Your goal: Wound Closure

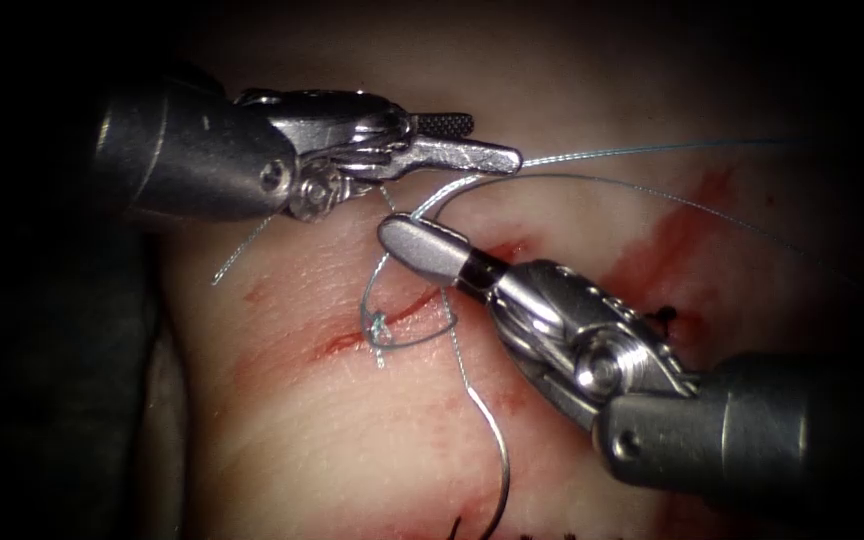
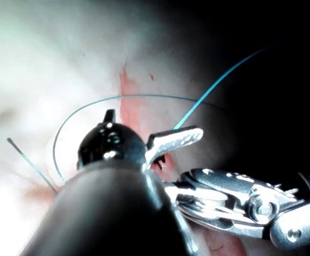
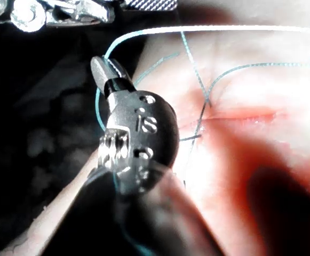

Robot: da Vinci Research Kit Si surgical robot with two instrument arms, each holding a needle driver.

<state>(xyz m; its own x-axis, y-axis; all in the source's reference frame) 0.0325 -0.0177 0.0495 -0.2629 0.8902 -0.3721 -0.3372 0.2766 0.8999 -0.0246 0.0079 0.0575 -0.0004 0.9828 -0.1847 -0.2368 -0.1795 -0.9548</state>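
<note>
Two tools over the tissue (image 1: 332, 440). Needle (image 1: 497, 450) lies free on the surface at 6 o'clock, held by neither. Right tool (image 1: 422, 248), jaws closed on thread (image 1: 452, 195) curving around it. Knot (image 1: 379, 325) on the cut (image 1: 392, 318). At 11 o'clock, left tool (image 1: 482, 150), jaws parted; grip unclear. Judgement: keep the loop slack off the knot.

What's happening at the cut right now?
Neither tool holds the needle; it lies on the tissue below the cut, its far end out of frame. The left tool has its jaws open, with thread running past the lower jaw's tip. The right tool is shut on thread curving around it. A knot sits on the cut.
</note>
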